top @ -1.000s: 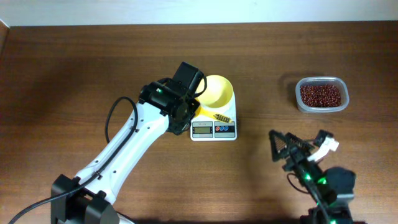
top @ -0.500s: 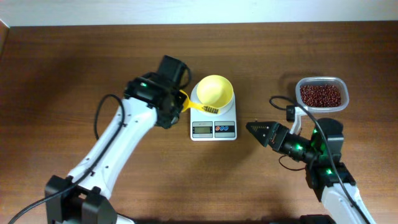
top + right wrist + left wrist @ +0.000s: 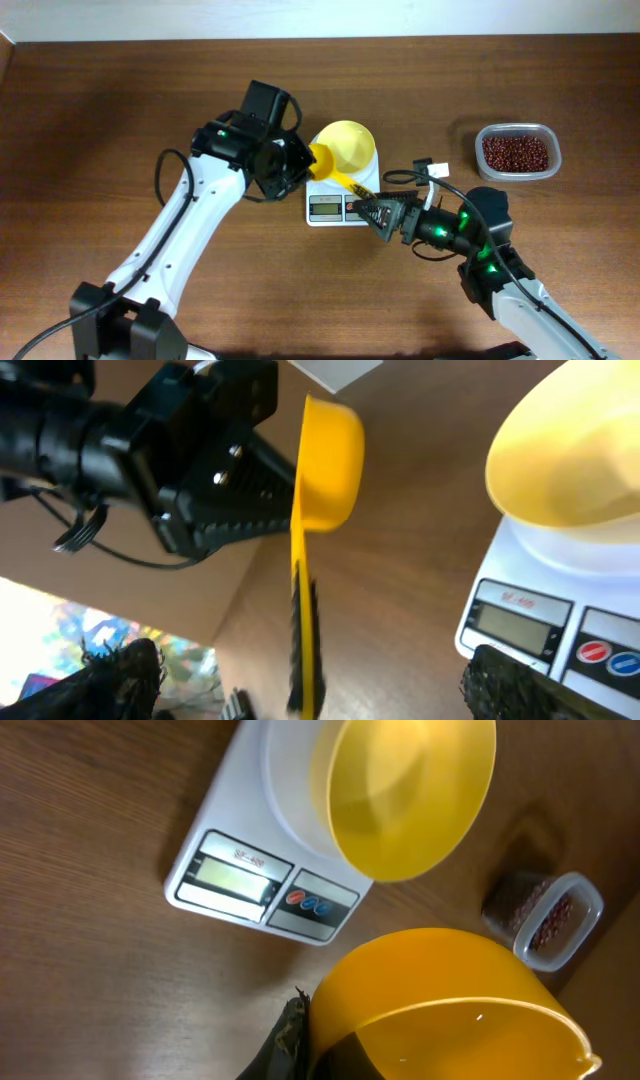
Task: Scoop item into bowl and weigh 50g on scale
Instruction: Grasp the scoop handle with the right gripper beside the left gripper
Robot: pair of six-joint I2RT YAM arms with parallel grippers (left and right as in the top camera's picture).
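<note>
The pale-yellow bowl [image 3: 346, 146] stands empty on the white scale [image 3: 325, 209]; both also show in the left wrist view, bowl [image 3: 410, 790] and scale [image 3: 235, 875], and in the right wrist view, bowl [image 3: 570, 460] and scale [image 3: 520, 622]. My left gripper [image 3: 296, 166] is shut on the cup of an empty yellow scoop [image 3: 324, 159] just left of the bowl. The scoop's handle [image 3: 300, 610] reaches between the spread fingers of my open right gripper [image 3: 372, 209], in front of the scale. The red-brown beans [image 3: 516, 152] lie in a clear container at the far right.
The clear bean container [image 3: 548, 916] sits well to the right of the scale. A white piece of my right wrist shows between scale and container. The table's back edge meets a pale wall [image 3: 320, 15].
My right arm has swung left from the front right to the scale's front, fingers now around the scoop handle. My left gripper turned the scoop so its handle points toward the right gripper.
</note>
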